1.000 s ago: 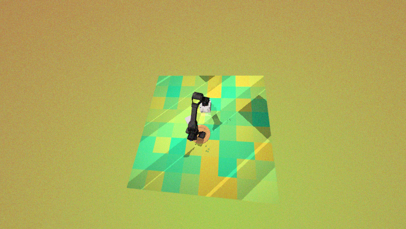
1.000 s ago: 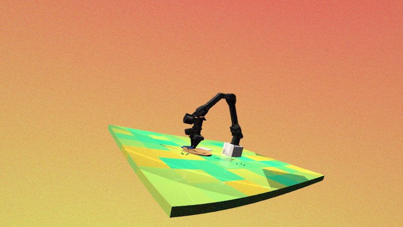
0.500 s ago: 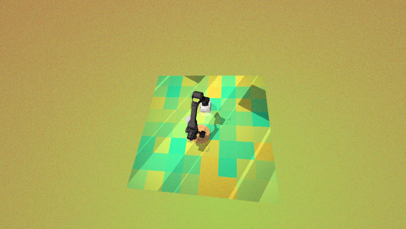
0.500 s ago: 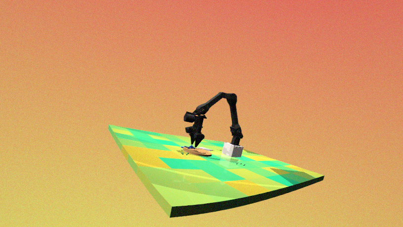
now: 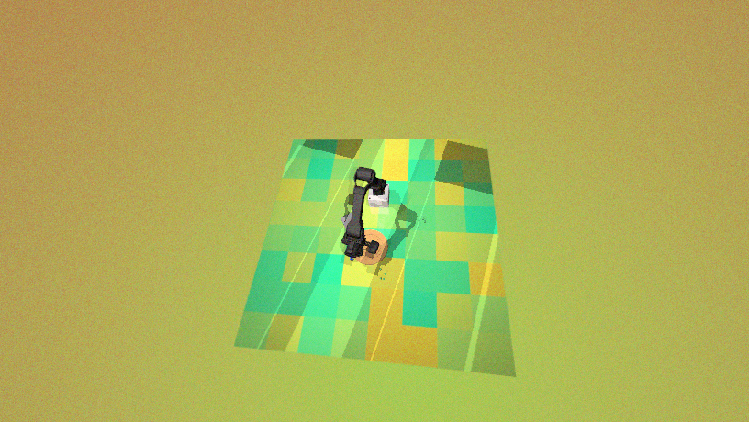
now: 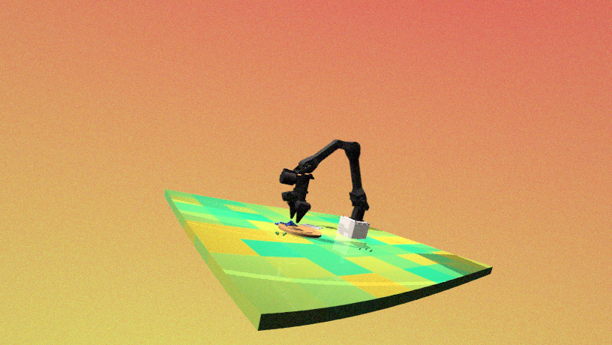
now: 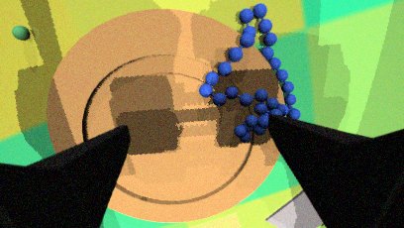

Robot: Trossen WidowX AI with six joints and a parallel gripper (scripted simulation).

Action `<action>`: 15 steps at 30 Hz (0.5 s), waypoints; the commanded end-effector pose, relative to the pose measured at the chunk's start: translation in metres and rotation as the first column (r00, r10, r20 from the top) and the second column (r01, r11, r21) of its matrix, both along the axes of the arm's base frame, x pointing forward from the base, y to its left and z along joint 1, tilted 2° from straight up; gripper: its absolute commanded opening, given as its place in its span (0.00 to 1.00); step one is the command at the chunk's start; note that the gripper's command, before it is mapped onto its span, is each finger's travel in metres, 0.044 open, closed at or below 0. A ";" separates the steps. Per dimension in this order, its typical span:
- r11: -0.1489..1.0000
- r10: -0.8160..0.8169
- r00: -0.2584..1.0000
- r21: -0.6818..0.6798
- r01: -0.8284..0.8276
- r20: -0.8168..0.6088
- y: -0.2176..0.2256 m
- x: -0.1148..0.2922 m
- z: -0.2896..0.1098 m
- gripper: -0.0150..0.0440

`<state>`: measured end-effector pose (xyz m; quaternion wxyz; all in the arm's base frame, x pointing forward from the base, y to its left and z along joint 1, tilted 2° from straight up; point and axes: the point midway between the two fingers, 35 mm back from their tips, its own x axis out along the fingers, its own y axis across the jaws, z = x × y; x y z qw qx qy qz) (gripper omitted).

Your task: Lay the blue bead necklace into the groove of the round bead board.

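Note:
The round tan bead board (image 7: 149, 45) (image 5: 368, 255) (image 6: 306, 232) lies flat on the checkered table, with a thin circular groove (image 7: 87, 114) in it. The blue bead necklace (image 7: 232, 92) (image 6: 288, 223) lies loose on the board's right side. Part of it is bunched over the groove, and one loop trails past the board's rim onto the table. My gripper (image 7: 200, 127) (image 6: 298, 214) (image 5: 362, 248) is open and empty. It hangs a little above the board, with its right finger close beside the bunched beads.
A small green bead (image 7: 21, 33) lies on the table beyond the board's left rim. More tiny beads (image 5: 383, 275) are scattered near the board. The arm's white base block (image 6: 353, 226) (image 5: 377, 199) stands behind the board. A grey flat piece (image 7: 292, 218) lies near the board's edge.

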<state>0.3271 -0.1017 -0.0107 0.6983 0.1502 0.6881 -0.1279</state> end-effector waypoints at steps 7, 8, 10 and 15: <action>1.000 -0.004 1.000 -0.001 0.004 -0.002 0.000 0.000 0.000 1.00; 1.000 -0.004 1.000 -0.001 0.004 -0.002 0.000 0.000 0.000 1.00; 1.000 -0.004 1.000 -0.001 0.004 -0.002 0.000 0.000 0.000 1.00; 0.969 -0.246 0.969 0.002 0.246 -0.008 -0.014 0.010 0.005 0.82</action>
